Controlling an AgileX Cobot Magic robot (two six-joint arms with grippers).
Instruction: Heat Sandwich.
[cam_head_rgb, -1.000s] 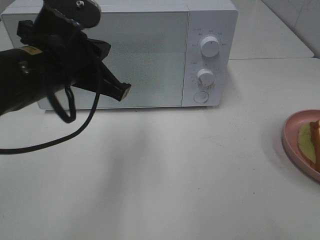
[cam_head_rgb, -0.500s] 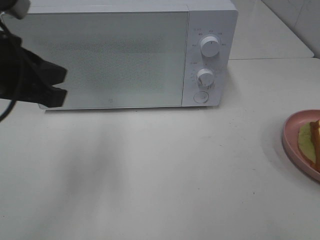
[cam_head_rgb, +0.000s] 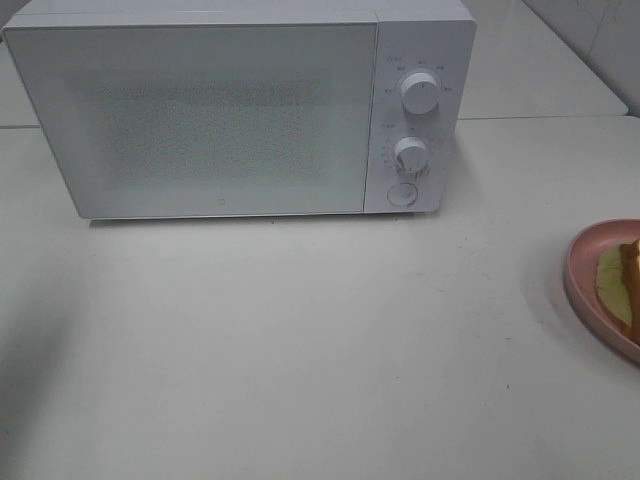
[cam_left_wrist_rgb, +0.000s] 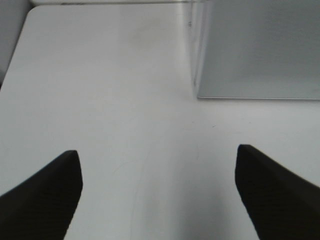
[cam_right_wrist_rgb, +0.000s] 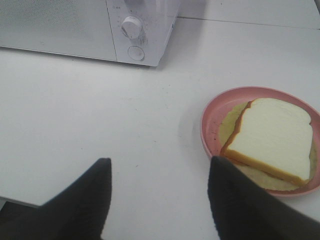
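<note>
The sandwich (cam_right_wrist_rgb: 270, 138), white bread with tan-orange crust and pale yellow-green filling, lies on a pink plate (cam_right_wrist_rgb: 212, 113). In the high view only its edge (cam_head_rgb: 628, 272) shows on the plate (cam_head_rgb: 580, 275) at the far right. The white microwave (cam_head_rgb: 200, 110) stands at the back with its door shut; it also shows in the right wrist view (cam_right_wrist_rgb: 60, 25) and the left wrist view (cam_left_wrist_rgb: 260, 50). My right gripper (cam_right_wrist_rgb: 160, 197) is open and empty above the table, short of the plate. My left gripper (cam_left_wrist_rgb: 159, 187) is open and empty over bare table beside the microwave's left end. Neither arm shows in the high view.
The microwave has two knobs (cam_head_rgb: 420, 92) (cam_head_rgb: 411, 154) and a round button (cam_head_rgb: 401, 194) on its right panel. The white table (cam_head_rgb: 300, 340) runs in front of it. A table edge (cam_left_wrist_rgb: 17, 45) shows in the left wrist view.
My left arm has swung away from in front of the microwave door and left the high view to the left. The microwave and the plate have not moved.
</note>
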